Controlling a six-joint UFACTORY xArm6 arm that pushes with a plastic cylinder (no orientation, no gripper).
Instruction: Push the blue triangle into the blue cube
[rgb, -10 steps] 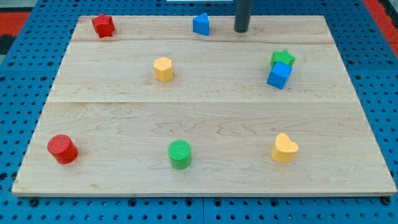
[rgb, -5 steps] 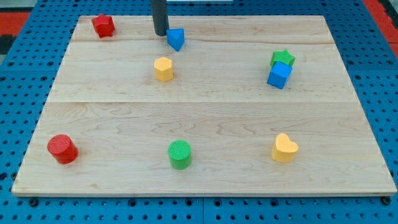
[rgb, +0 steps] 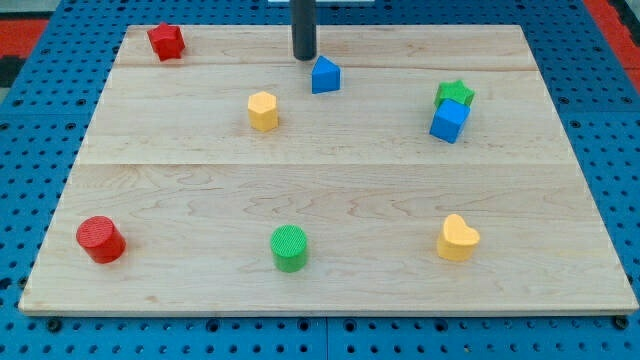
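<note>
1. One rod, no jaws on my rig; my tip (rgb: 304, 56) sits just up-left of the blue triangle (rgb: 325, 75), near it.
2. Blue cube (rgb: 449, 121) lies well right on the counter (rgb: 330, 200), touching the green star (rgb: 455, 94).

A pale wooden board (rgb: 330, 200), made of joined planks, is seen resting on a blue perforated surface (rgb: 40, 130). Eight blocks are carried on it. A red block (rgb: 166, 41) is placed at the top left corner. A blue triangle (rgb: 325, 75) is found near the top middle, with a yellow block (rgb: 263, 110) below and to its left. At the right, a green star (rgb: 456, 94) is touched by a blue cube (rgb: 449, 121). Along the bottom, a red cylinder (rgb: 101, 239), a green cylinder (rgb: 290, 248) and a yellow heart (rgb: 458, 238) are spaced well apart.
</note>
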